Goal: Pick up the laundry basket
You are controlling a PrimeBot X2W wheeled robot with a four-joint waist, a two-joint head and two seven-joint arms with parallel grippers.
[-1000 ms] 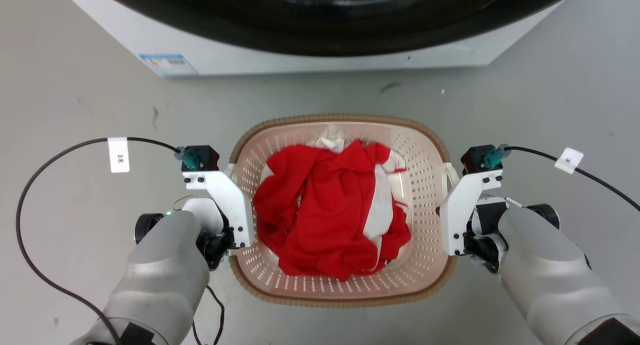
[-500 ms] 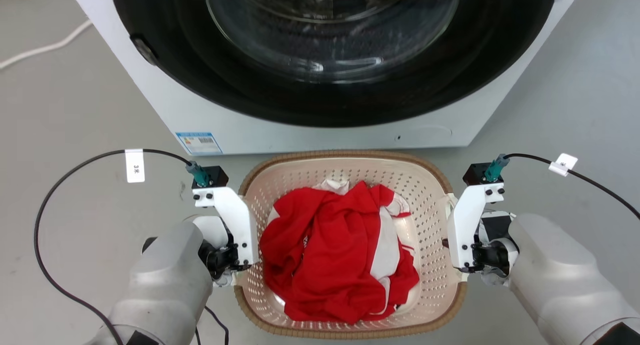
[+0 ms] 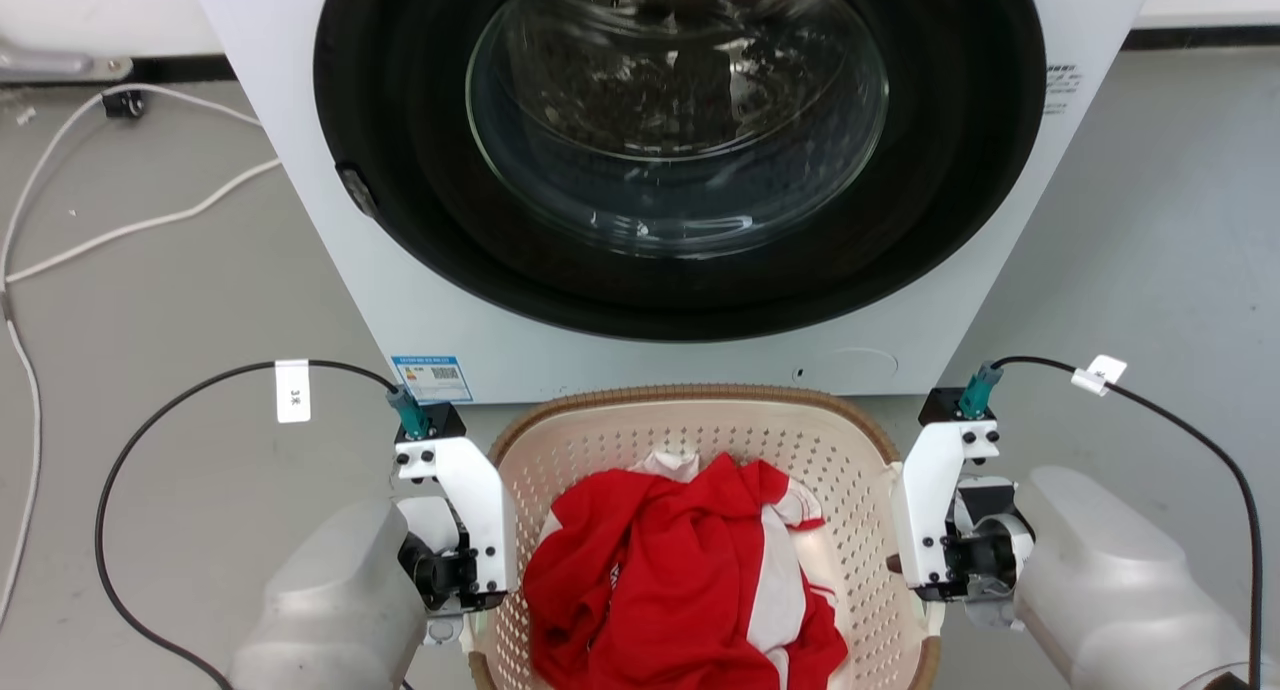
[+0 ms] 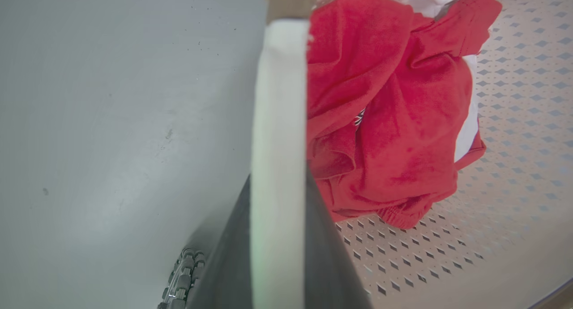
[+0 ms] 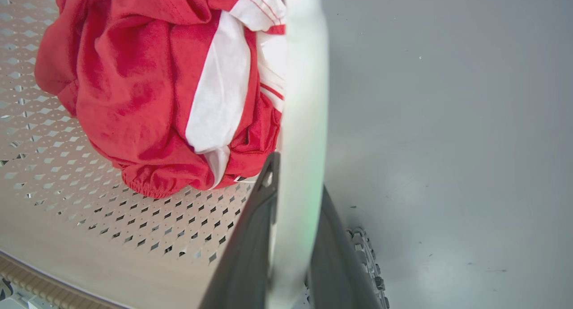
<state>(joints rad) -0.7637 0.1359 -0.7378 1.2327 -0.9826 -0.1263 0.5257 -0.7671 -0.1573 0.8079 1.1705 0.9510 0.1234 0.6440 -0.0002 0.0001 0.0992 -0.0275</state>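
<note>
— Ahead of the robot, what stands around the work?

— One white washing machine. Its round glass door, ringed in black, faces the camera, and a small blue label is stuck low on its front. The machine rises just beyond the far rim of the laundry basket. Grey floor lies to either side. White cords trail over the floor at far left, well apart from the basket.

— Where is the basket?

— At the bottom centre of the head view, between the two arms. It is cream and perforated, with a brown woven-look rim, and its near end is cut off by the frame. Red and white clothing is bunched inside. It may be one garment or several, as the folds hide that.

— How are the arms placed?

— Two pale forearms come in from the lower corners, one at each side of the basket. Each carries a white bracket just beside the rim. A black cable bearing a white tag loops away from each wrist.

— And the grippers?

— In the left wrist view, the left gripper has its two dark fingers pressed against either side of a white side handle. The right wrist view shows the right gripper clamped the same way on the other handle. The basket's base is clear of the floor.

— The counts?

— One machine, one basket, two handles, two grippers, two tagged cables.
</note>
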